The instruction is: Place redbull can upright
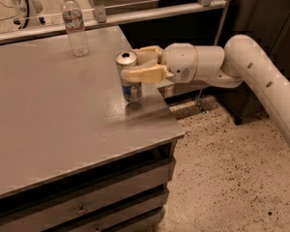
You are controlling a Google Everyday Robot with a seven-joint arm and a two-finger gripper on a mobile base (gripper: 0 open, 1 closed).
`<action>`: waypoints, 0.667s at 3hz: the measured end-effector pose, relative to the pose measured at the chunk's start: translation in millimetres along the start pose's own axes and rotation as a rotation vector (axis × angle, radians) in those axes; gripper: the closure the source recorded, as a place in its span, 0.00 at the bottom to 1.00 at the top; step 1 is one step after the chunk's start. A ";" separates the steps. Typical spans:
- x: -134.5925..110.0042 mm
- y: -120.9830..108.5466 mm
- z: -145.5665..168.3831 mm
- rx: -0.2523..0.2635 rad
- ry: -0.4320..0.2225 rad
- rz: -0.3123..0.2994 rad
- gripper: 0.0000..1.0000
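Narrow jaws, pressed onto the upper half of the redbull can point(131, 90) from front and back, with the gripper point(133, 63) reaching in sideways on a level wrist. Pictured well apart from the water bottle point(74, 24), nearer the camera and off to the bottle's right, on the same grey counter point(63, 115).

Judged to be at the moment of setting down. Base at the counter surface or a hair above it; impossible to tell which from this view. Best done by lowering straight down until the base sits flat and takes the weight, then parting the jaws evenly and only slightly at first. Worth drawing the gripper back level along the line of the arm, away from the bottle, without brushing the rim. Any sideways drag risks tipping so slim a can.

Long axis close to vertical, matching the bottle's stance, with perhaps a slight lean. Silver top with pull tab facing up and a little toward the camera, blue-and-silver lower body showing beneath the near jaw. Little left to correct in tilt before letting go.
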State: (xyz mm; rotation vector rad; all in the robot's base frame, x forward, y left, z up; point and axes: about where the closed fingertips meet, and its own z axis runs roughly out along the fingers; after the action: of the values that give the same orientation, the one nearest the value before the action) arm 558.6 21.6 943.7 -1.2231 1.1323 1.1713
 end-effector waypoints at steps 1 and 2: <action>6.5 -1.6 -4.3 0.009 -0.021 0.014 0.82; 12.4 -3.4 -8.5 0.010 -0.041 0.035 0.59</action>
State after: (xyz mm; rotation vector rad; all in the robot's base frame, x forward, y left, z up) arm 562.9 13.4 931.3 -1.1710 1.1318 1.2099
